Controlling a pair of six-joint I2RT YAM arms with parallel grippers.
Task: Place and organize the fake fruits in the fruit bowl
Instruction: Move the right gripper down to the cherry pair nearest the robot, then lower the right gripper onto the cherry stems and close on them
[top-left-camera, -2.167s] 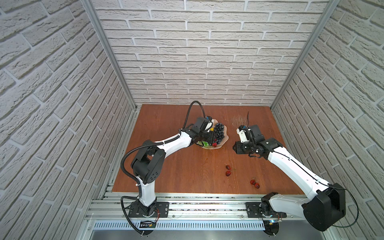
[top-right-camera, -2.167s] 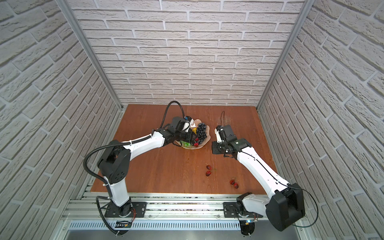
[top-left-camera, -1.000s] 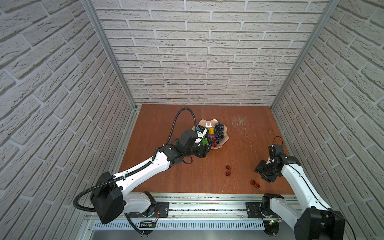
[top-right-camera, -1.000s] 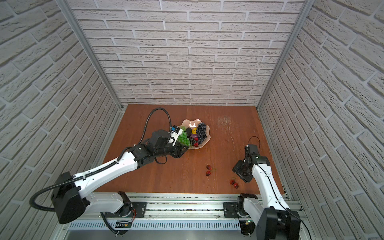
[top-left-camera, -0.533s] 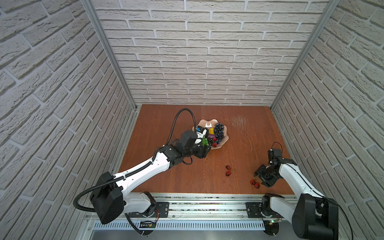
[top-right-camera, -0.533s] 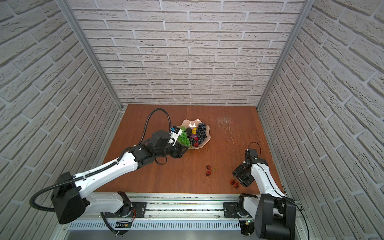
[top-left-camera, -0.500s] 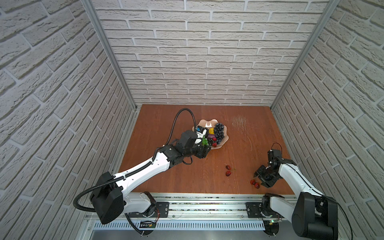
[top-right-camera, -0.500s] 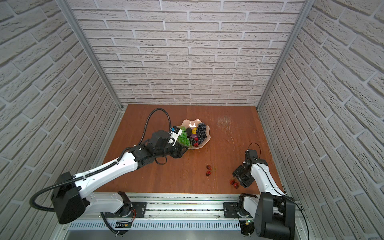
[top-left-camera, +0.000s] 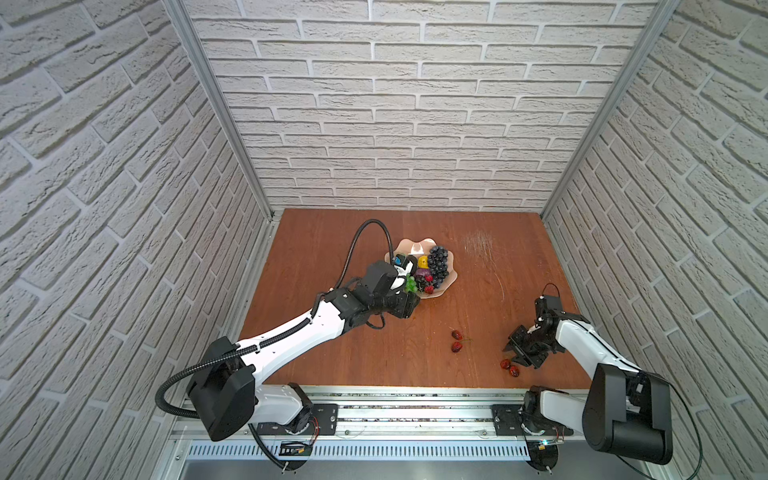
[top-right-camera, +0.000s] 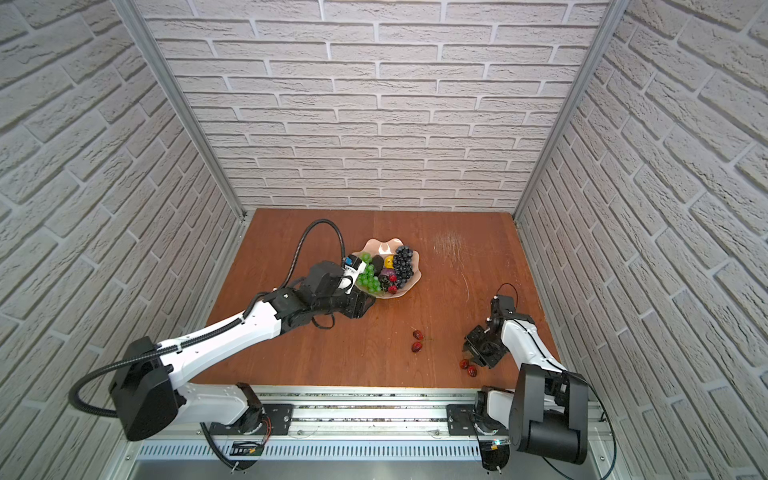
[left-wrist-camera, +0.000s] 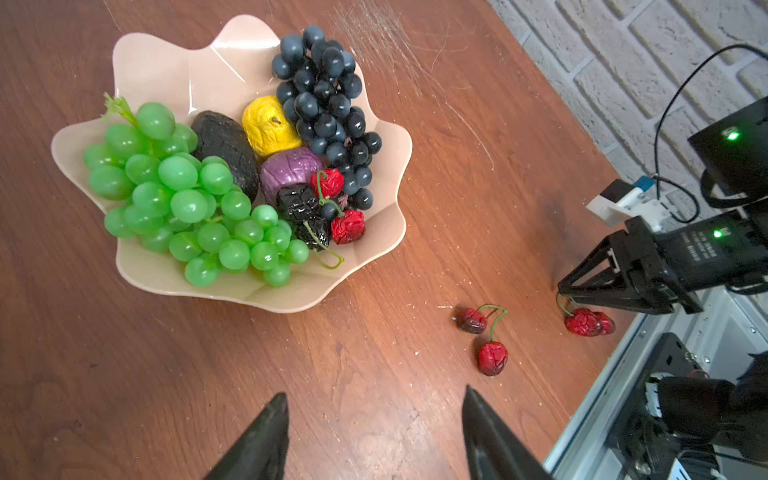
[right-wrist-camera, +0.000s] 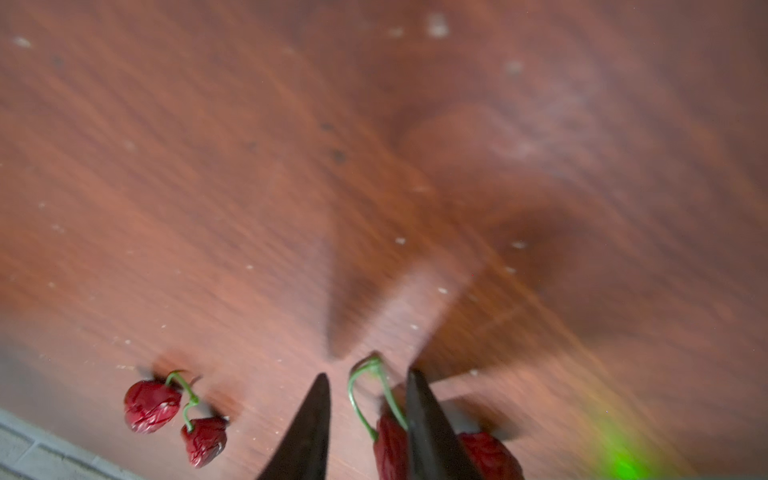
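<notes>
The peach scalloped fruit bowl (left-wrist-camera: 166, 54) (top-left-camera: 415, 243) (top-right-camera: 384, 243) holds green grapes (left-wrist-camera: 183, 199), dark grapes (left-wrist-camera: 328, 112), an avocado (left-wrist-camera: 224, 145), a yellow fruit (left-wrist-camera: 270, 126), a purple fruit (left-wrist-camera: 289, 170) and cherries (left-wrist-camera: 347, 226). One cherry pair (top-left-camera: 456, 340) (left-wrist-camera: 484, 338) (right-wrist-camera: 174, 415) lies on the table. Near the front right edge, my right gripper (right-wrist-camera: 368, 374) (top-left-camera: 515, 355) (top-right-camera: 469, 353) is down at another cherry pair (right-wrist-camera: 390, 440) (left-wrist-camera: 588, 322). Its jaws stand narrowly apart around the green stem loop. My left gripper (left-wrist-camera: 375, 392) (top-left-camera: 409, 307) hangs open and empty beside the bowl's front.
The brown wooden table (top-left-camera: 332, 257) is walled by white brick on three sides. A metal rail (top-left-camera: 395, 399) runs along its front edge, close to the right gripper's cherries. A scratched patch (top-left-camera: 478, 243) marks the table to the right of the bowl.
My right arm swung from beside the bowl to the front right and came down over the cherry pair, its jaws now narrowing. The left arm drew back from the bowl, then held still briefly and now moves again.
</notes>
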